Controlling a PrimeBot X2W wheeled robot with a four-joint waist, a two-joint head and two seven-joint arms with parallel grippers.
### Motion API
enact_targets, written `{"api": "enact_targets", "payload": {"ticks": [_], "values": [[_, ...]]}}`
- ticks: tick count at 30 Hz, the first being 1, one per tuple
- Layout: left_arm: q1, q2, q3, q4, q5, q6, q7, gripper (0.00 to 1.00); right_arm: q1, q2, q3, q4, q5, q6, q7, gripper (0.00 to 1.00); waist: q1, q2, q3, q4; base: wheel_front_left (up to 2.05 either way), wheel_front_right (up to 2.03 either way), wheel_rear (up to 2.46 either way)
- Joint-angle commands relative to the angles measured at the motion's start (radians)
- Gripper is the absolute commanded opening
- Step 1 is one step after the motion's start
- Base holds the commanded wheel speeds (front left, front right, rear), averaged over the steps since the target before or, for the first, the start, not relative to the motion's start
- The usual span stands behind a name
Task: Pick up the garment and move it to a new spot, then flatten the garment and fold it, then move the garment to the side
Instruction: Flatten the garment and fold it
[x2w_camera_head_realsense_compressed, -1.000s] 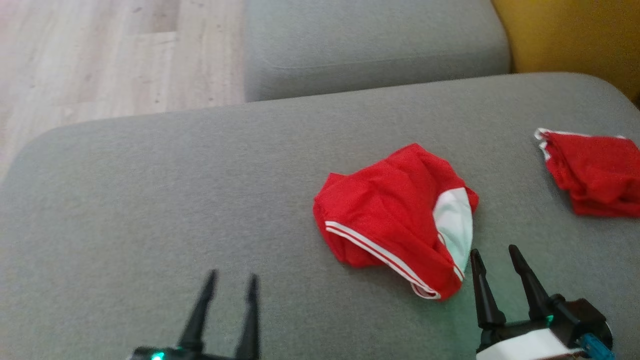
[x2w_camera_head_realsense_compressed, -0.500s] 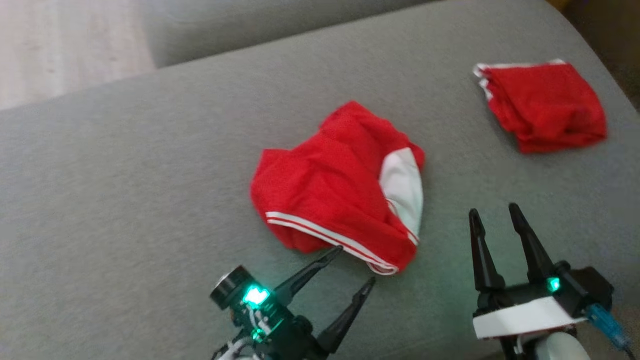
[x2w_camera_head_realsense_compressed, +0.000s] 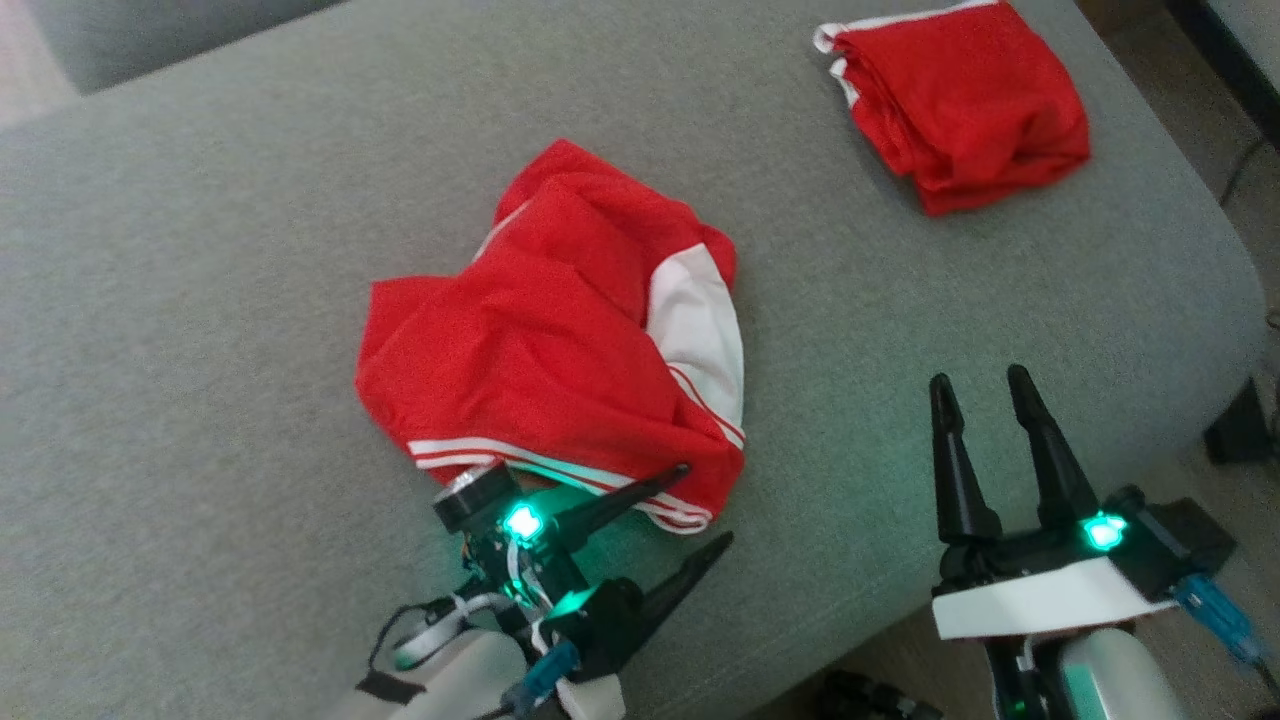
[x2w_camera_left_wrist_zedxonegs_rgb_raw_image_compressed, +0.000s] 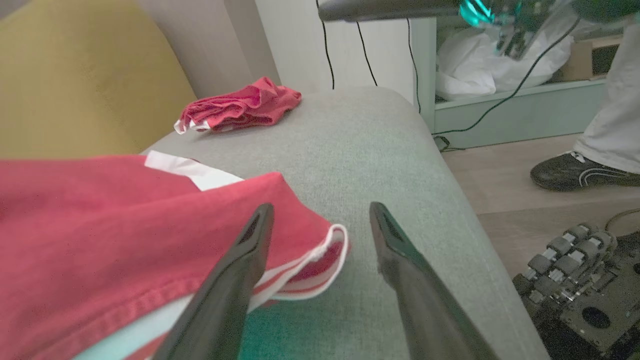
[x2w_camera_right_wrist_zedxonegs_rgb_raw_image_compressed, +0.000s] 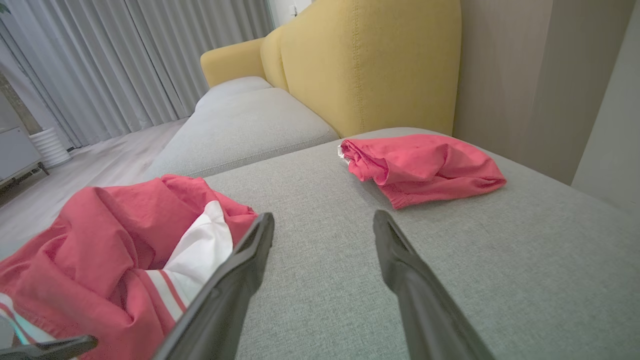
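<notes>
The garment (x2w_camera_head_realsense_compressed: 540, 340) is a crumpled red piece with white stripes and a white panel, lying mid-cushion on the grey sofa (x2w_camera_head_realsense_compressed: 200, 250). My left gripper (x2w_camera_head_realsense_compressed: 706, 503) is open at its near hem, pointing right. In the left wrist view the garment (x2w_camera_left_wrist_zedxonegs_rgb_raw_image_compressed: 100, 225) has its striped corner between the open fingers of that gripper (x2w_camera_left_wrist_zedxonegs_rgb_raw_image_compressed: 321, 207), and one finger (x2w_camera_left_wrist_zedxonegs_rgb_raw_image_compressed: 240, 265) lies over the cloth. My right gripper (x2w_camera_head_realsense_compressed: 978, 376) is open and empty over bare cushion to the garment's right. In the right wrist view this gripper (x2w_camera_right_wrist_zedxonegs_rgb_raw_image_compressed: 324, 216) has the garment (x2w_camera_right_wrist_zedxonegs_rgb_raw_image_compressed: 100, 250) on its left.
A second red garment (x2w_camera_head_realsense_compressed: 960, 100), folded, lies at the cushion's back right corner. The cushion's edge drops to the floor (x2w_camera_head_realsense_compressed: 1240, 440) on the right and in front. A yellow backrest (x2w_camera_right_wrist_zedxonegs_rgb_raw_image_compressed: 370, 65) stands behind. A person's shoe (x2w_camera_left_wrist_zedxonegs_rgb_raw_image_compressed: 580, 172) and cables (x2w_camera_left_wrist_zedxonegs_rgb_raw_image_compressed: 500, 100) are beside the sofa.
The head camera has shifted, so the whole picture slid. My left gripper came in from the lower left, turned rightward and reached the garment's near hem. The right gripper stayed open.
</notes>
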Motion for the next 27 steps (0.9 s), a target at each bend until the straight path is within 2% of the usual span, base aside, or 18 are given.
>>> {"api": "enact_targets", "payload": {"ticks": [1,4,5,6,7,11,18,23,27], "values": [[-0.038,0.010,0.015,-0.004,0.005,0.009,-0.005,1.00,-0.029,-0.005,0.031,-0.037,0.011,-0.001,-0.004,1.00,-0.0002,0.0000,0.033,-0.031,0.00,0.00,0.00],[-0.069,0.017,0.002,0.041,0.007,0.018,-0.005,1.00,-0.037,-0.005,0.042,-0.040,0.023,-0.001,-0.004,1.00,-0.0002,0.0000,0.053,-0.045,0.00,0.00,0.00],[-0.079,0.020,-0.002,0.048,0.010,0.025,-0.005,0.50,-0.040,-0.005,0.046,-0.040,0.026,-0.001,-0.004,1.00,-0.0002,0.0000,0.058,-0.050,0.00,0.00,0.00],[-0.090,0.026,-0.012,0.046,0.019,0.034,-0.005,0.11,-0.043,-0.005,0.049,-0.040,0.031,-0.001,-0.004,1.00,-0.0002,0.0000,0.063,-0.055,0.00,0.00,0.00],[-0.110,0.042,-0.034,0.054,0.038,0.049,-0.005,0.00,-0.045,-0.005,0.051,-0.042,0.042,-0.001,-0.004,1.00,-0.0002,0.0000,0.066,-0.061,0.00,0.00,0.00],[-0.145,0.061,-0.067,0.048,0.042,0.070,-0.005,0.00,-0.043,-0.005,0.059,-0.040,0.052,-0.001,-0.004,1.00,-0.0002,0.0000,0.057,-0.074,0.00,0.00,0.00],[-0.243,0.071,-0.097,-0.041,-0.016,0.050,-0.005,0.00,-0.037,-0.005,0.062,-0.032,0.061,-0.001,-0.004,1.00,-0.0002,0.0000,0.011,-0.079,0.00,0.00,0.00],[-0.430,0.086,-0.098,-0.118,-0.042,0.013,-0.005,0.00,-0.033,-0.005,0.073,-0.028,0.052,-0.001,-0.004,1.00,-0.0002,0.0000,-0.027,-0.078,0.00,0.00,0.00],[-0.593,0.106,-0.087,-0.123,-0.050,0.000,-0.005,0.00,-0.030,-0.005,0.079,-0.023,0.049,-0.001,-0.004,1.00,-0.0002,0.0000,-0.047,-0.079,0.00,0.00,0.00]]}}
